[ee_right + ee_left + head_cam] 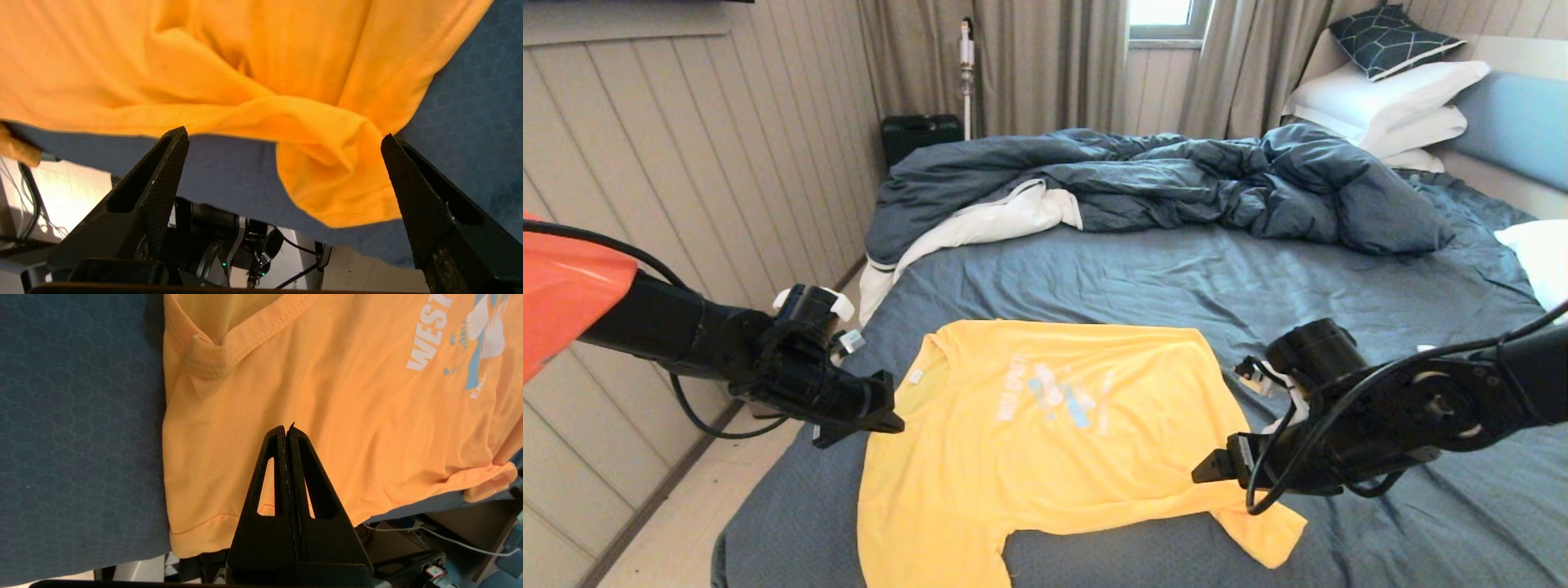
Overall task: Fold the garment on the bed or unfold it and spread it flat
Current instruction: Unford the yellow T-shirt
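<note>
1. Head view: garment [1045, 441] spread chest-up on bed [1176, 278] near its foot, duvet [1160, 180] behind.
2. Left wrist view: left hand [287, 430] closed, empty, above garment's sleeve side.
3. Right wrist view: right hand [286, 139] wide open over rumpled hem corner.

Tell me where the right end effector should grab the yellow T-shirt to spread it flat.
Probably the twisted hem corner on the T-shirt's right side, approached from the foot of the bed. It is bunched and raised off the sheet, and the open right end effector already straddles it.
</note>
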